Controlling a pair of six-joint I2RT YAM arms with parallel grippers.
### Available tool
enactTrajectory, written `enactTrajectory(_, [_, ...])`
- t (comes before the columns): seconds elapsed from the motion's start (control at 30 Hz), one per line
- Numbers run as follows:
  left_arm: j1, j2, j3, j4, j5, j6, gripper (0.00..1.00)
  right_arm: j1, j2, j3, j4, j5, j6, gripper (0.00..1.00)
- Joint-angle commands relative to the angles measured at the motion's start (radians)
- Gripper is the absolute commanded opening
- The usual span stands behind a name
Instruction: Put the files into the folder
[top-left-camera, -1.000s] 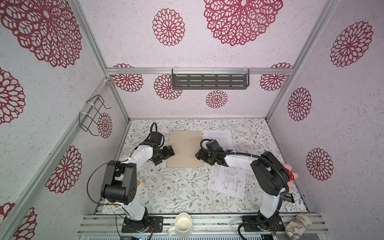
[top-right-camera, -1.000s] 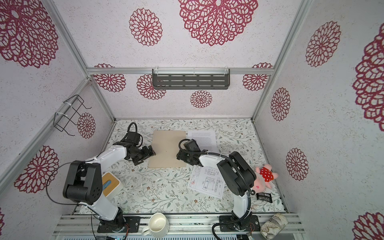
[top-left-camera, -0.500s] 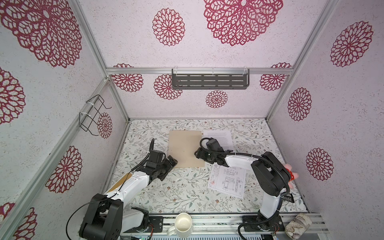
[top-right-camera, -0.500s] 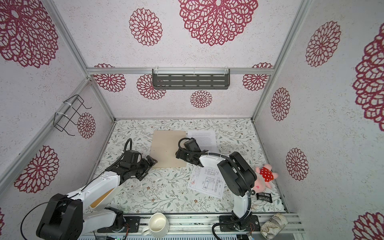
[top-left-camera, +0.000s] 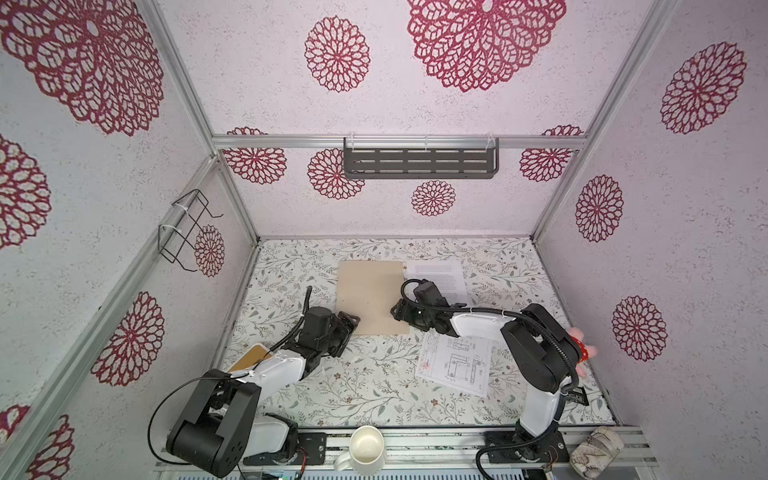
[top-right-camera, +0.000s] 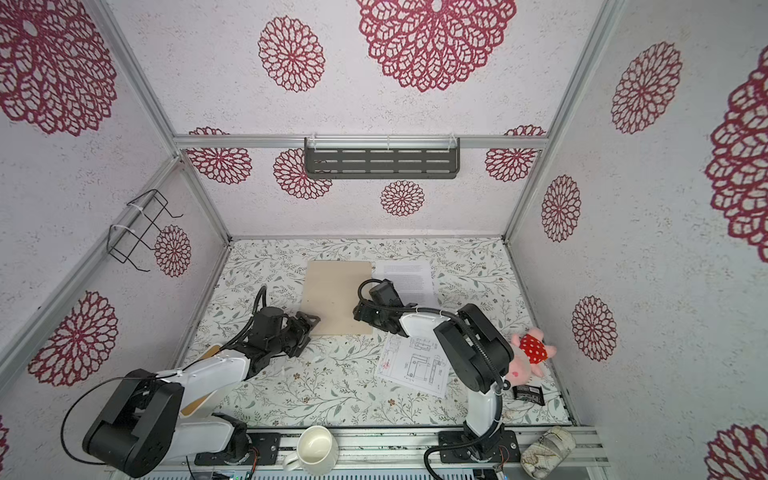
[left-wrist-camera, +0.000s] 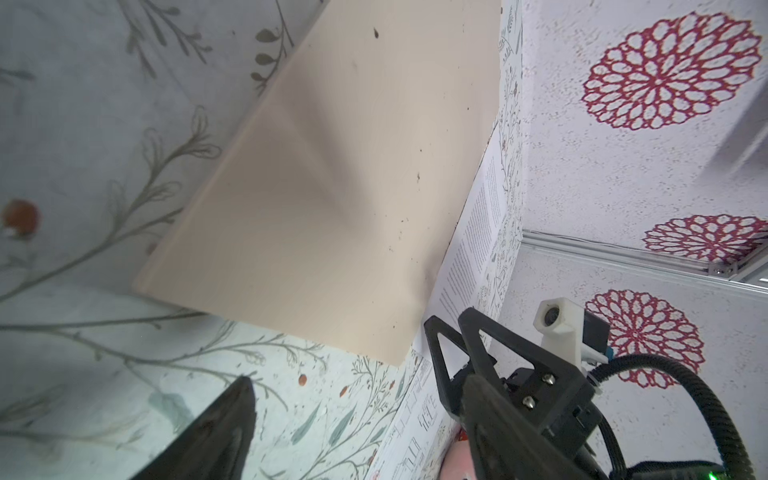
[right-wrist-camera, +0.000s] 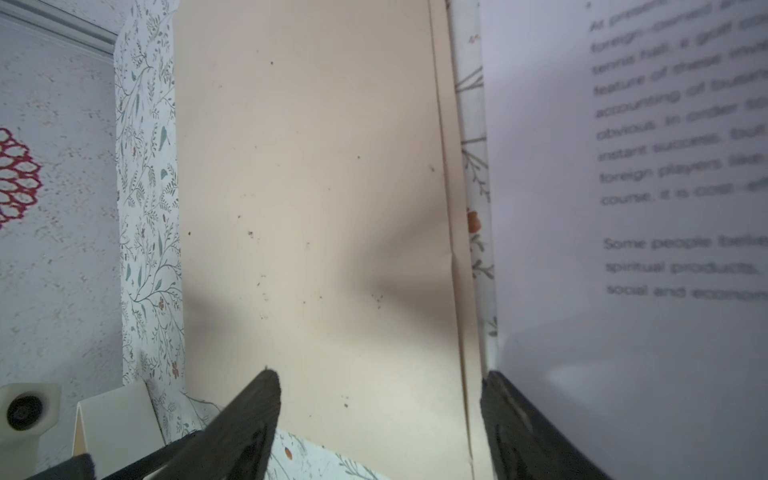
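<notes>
We find the folder (top-left-camera: 372, 297) flat on the table (top-left-camera: 353, 390), printed sheet (top-left-camera: 449, 276) just right, drawing (top-left-camera: 455, 363) nearer. The left end effector (top-left-camera: 352, 325) and right end effector (top-left-camera: 395, 312) gape empty at its near corners; light, bendy card wants an edge pinch, we judge.

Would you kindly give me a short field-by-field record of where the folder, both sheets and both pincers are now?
folder: closed, flat on the table
text sheet: flat, right of the folder, outside it
drawing sheet: flat, nearer the robot than the text sheet, outside the folder
left pincer: open, empty, by the folder's near left corner
right pincer: open, empty, by the folder's near right corner
progress: no sheet filed yet
</notes>
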Motion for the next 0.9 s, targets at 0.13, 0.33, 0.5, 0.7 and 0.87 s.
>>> enactTrajectory(0.13, [-0.035, 0.038, -0.029, 0.135, -0.038, -0.067, 0.75, 0.005, -0.022, 0.001, 0.01, 0.004, 0.017, 0.78])
enactTrajectory(0.33, [-0.065, 0.065, -0.039, 0.143, -0.054, -0.092, 0.74, 0.006, -0.023, -0.003, 0.002, 0.01, 0.018, 0.77])
enactTrajectory(0.5, [-0.075, 0.048, -0.061, 0.128, -0.092, -0.11, 0.75, 0.006, -0.02, -0.005, 0.0, 0.005, 0.022, 0.77])
enactTrajectory(0.7, [-0.076, 0.114, -0.07, 0.208, -0.109, -0.113, 0.69, 0.006, -0.016, -0.002, 0.001, 0.004, 0.018, 0.77])
enactTrajectory(0.87, [-0.078, 0.167, -0.097, 0.347, -0.12, -0.147, 0.64, 0.006, -0.02, -0.01, 0.0, 0.005, 0.017, 0.76])
